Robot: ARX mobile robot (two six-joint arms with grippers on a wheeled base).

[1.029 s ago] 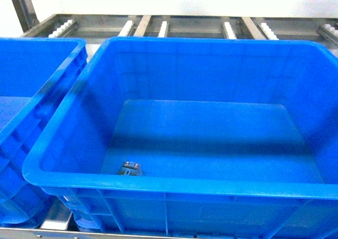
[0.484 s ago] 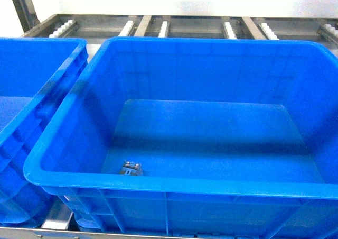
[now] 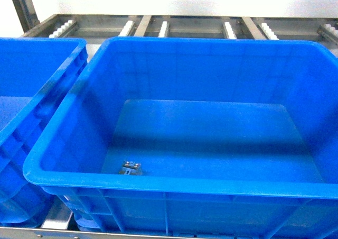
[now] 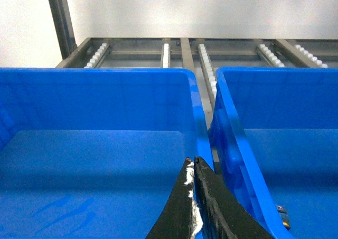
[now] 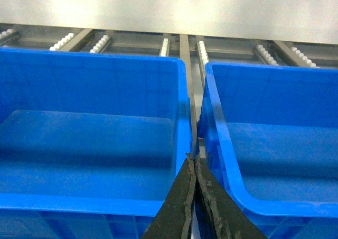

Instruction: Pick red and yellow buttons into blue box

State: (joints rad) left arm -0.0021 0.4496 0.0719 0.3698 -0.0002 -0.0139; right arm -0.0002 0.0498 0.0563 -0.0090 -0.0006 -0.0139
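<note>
Jaws pressed together and empty on both arms: left gripper (image 4: 193,167) above the rims between two crates, right gripper (image 5: 192,165) likewise, probably parked. Blue box (image 3: 174,46) nearly bare; small black-and-metal switch body (image 3: 130,168) against near-left wall. Cap colour, pointing and long axis unclear. No red or yellow caps visible.

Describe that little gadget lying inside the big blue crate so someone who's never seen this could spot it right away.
Start with the large blue crate filling the middle of the head view. Look down at its floor, in the near left corner, tight against the front wall. There lies a small grey and black part, the only thing visible in the crate; its cap colour cannot be made out.
</note>
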